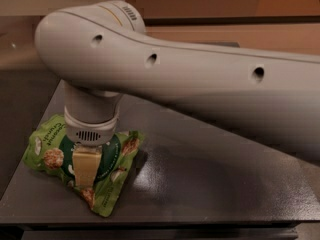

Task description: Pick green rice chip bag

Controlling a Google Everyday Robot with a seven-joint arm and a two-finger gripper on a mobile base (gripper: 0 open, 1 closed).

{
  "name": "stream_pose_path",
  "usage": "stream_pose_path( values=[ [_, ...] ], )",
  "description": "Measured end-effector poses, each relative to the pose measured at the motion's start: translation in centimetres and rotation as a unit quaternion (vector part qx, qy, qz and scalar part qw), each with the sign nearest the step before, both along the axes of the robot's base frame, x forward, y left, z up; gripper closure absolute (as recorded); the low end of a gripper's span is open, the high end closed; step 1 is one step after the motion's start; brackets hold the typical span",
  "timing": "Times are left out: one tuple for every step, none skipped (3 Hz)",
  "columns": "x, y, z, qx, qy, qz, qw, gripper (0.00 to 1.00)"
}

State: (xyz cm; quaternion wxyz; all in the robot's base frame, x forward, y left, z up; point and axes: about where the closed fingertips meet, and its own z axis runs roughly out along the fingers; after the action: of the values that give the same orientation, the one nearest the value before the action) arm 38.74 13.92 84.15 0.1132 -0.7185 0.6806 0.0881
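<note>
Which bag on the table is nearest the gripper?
Only one bag shows: the green rice chip bag, crinkly with a dark green circle, near the table edge at image left. The gripper is right at it.
</note>
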Motion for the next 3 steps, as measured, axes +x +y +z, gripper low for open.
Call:
stream_pose_path(
  values=[
    [0.6,0.0,1.3,0.01,-0.003,0.005,0.9999,0.85],
    [1.7,-0.1,2.8,0.023,-0.007,0.014,0.9996,1.0],
    [3.1,-0.1,4.5,0.034,-0.008,0.046,0.9983,1.0]
  ],
)
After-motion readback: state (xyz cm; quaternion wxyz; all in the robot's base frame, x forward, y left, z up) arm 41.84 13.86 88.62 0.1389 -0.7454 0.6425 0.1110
